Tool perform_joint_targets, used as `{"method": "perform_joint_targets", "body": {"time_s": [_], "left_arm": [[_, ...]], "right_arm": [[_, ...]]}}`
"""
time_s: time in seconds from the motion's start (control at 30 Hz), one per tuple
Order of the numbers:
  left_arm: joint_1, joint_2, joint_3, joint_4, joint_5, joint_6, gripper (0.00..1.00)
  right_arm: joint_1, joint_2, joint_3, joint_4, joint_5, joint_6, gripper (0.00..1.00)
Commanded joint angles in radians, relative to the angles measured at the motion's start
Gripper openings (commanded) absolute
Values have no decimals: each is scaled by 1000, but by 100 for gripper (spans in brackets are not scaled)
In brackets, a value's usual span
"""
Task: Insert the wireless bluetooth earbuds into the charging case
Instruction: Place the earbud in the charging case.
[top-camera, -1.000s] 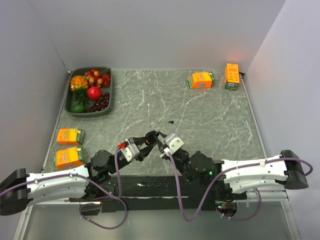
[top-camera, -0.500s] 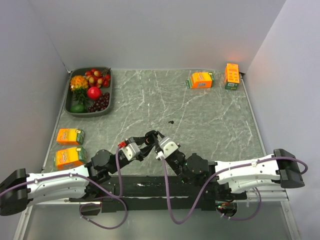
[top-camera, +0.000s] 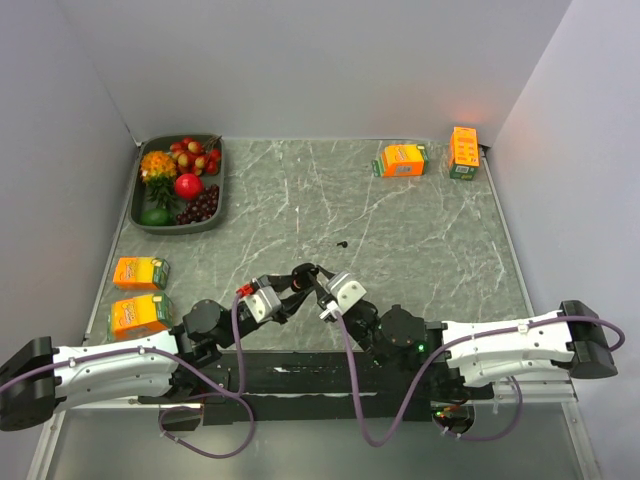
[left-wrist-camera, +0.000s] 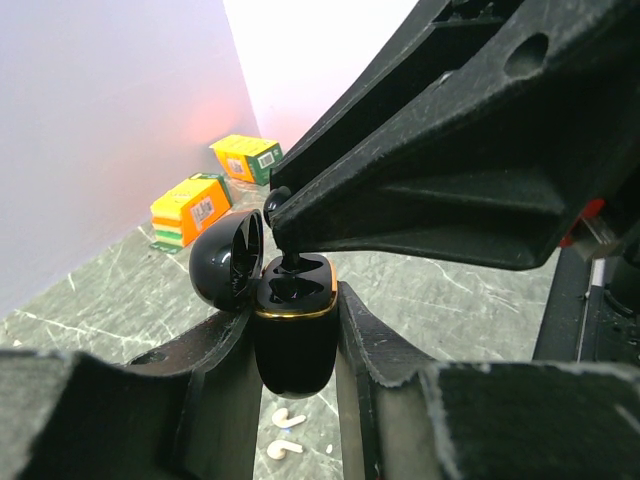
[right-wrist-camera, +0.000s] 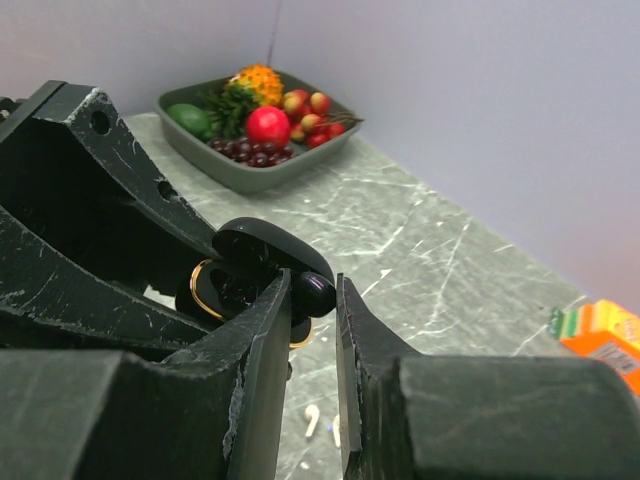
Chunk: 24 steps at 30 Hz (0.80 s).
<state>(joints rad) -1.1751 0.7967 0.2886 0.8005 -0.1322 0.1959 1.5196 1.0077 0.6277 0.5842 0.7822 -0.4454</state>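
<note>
Over the near middle of the grey marbled table (top-camera: 420, 220), the left gripper (left-wrist-camera: 293, 318) is clamped tight on the glossy black, gold-rimmed charging case (left-wrist-camera: 292, 355), whose lid is hinged open. The right gripper (right-wrist-camera: 312, 300) pinches a small black earbud (right-wrist-camera: 315, 292), with its stem just entering a socket. That insertion looks begun but not seated. Two white earbuds (left-wrist-camera: 285, 416) lie on the table beneath, not yet handled. Whether the other socket is filled cannot be told.

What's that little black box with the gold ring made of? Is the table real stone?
The charging case looks like glossy black plastic, since light reflects off it; its gold rim seems metallic-coated. The table looks like grey-green marble with white veins, but it may be only a print.
</note>
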Motion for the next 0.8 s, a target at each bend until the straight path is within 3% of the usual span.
{"method": "perform_joint_targets", "body": {"time_s": [0.0, 0.43, 0.77], "left_arm": [[-4, -2, 43, 115, 9, -9, 1], [-4, -10, 40, 108, 8, -3, 1], [-4, -14, 35, 109, 8, -3, 1]], "right_arm": [[4, -35, 30, -139, -70, 108, 5], [4, -35, 61, -192, -115, 131, 24], [7, -40, 82, -208, -106, 131, 45]]}}
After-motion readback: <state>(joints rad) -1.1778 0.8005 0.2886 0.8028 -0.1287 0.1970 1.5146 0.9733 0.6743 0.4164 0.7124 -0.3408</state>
